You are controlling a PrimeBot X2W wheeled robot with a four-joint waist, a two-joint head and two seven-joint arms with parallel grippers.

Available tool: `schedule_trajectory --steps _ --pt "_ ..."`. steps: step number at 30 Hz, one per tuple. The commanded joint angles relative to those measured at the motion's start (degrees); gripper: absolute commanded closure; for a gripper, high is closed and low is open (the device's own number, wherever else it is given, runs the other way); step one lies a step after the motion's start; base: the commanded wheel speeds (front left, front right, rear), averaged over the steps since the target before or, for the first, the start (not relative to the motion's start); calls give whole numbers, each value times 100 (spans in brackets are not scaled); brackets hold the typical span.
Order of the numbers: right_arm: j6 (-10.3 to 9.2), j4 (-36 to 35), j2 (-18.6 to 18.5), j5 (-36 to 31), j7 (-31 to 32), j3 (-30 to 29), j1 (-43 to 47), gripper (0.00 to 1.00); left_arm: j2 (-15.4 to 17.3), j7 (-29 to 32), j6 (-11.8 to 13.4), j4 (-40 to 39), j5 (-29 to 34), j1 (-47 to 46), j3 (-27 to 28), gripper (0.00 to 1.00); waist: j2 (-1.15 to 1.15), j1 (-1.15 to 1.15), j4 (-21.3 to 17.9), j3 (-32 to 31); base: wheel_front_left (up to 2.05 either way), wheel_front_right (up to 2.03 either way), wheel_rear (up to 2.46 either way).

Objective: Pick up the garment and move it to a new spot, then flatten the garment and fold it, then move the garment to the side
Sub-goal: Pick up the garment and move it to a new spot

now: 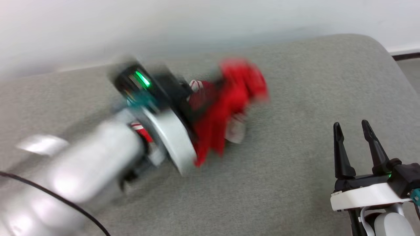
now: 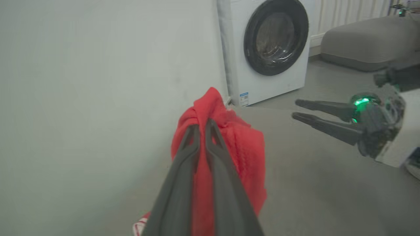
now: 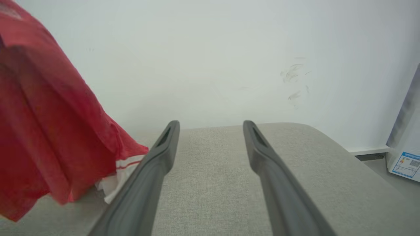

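Note:
The garment (image 1: pixel 229 105) is a bunched red shirt with white, red-striped trim, hanging over the grey cushion (image 1: pixel 295 183). My left gripper (image 2: pixel 202 126) is shut on the garment (image 2: pixel 242 154), its two fingers pinching a red fold near the top. In the head view the left arm (image 1: pixel 157 121) is blurred and covers part of the cloth. My right gripper (image 1: pixel 352 127) stands open at the lower right, well apart from the garment. From the right wrist, the open gripper (image 3: pixel 211 126) has nothing between its fingers, and the garment (image 3: pixel 49 124) hangs at the left.
A white washing machine (image 2: pixel 265 49) stands on the floor past the cushion's end, against the pale wall (image 2: pixel 98 82). A second grey cushion (image 2: pixel 367 42) lies farther off. The cushion's rounded edge (image 1: pixel 390 59) drops to the floor at the right.

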Motion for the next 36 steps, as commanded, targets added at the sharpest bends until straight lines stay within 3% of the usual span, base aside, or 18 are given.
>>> schedule_trajectory --steps 1,5,10,11,12,13,18,23,32,36 --pt "-4 -30 -8 6 -12 1 38 0 -98 23 36 20 53 242 -184 100 0 0 -117 55 0 0 0" --pt "-4 -65 -7 17 -12 20 -35 0 -618 14 -7 386 270 965 -1000 100 0 0 -229 148 0 0 0" --pt "-4 -52 -8 -66 -12 1 -36 0 -1170 -56 -121 1034 347 1594 -1464 100 0 0 -219 184 0 0 0" --pt "-4 -47 -8 -79 -12 -4 -29 0 -1262 -63 -154 1150 351 1679 -1501 84 0 0 -197 187 0 0 0" --pt "-4 -39 -8 -98 -12 -5 -19 0 -1339 -98 -173 1255 389 1731 -1533 38 0 0 -169 181 0 0 0" --pt "-4 -33 -8 -120 -12 -8 -3 0 -1399 -123 -194 1334 408 1769 -1551 0 0 0 -136 163 0 0 0" --pt "-4 12 -9 -138 -12 -10 77 0 -1498 -454 -206 1601 384 1735 -1436 0 0 0 63 17 0 0 0" --pt "-4 51 -9 -133 -12 -13 131 0 -1279 -813 25 1655 228 1621 -905 0 0 0 292 -186 0 0 0" --pt "-4 24 -9 50 -12 44 252 0 -399 -1044 933 1463 -237 2050 874 0 0 0 713 -513 0 0 0" --pt "-4 -19 -9 93 -12 88 299 0 -130 -1044 1267 995 -4 2709 1968 0 0 0 860 -585 0 0 0"
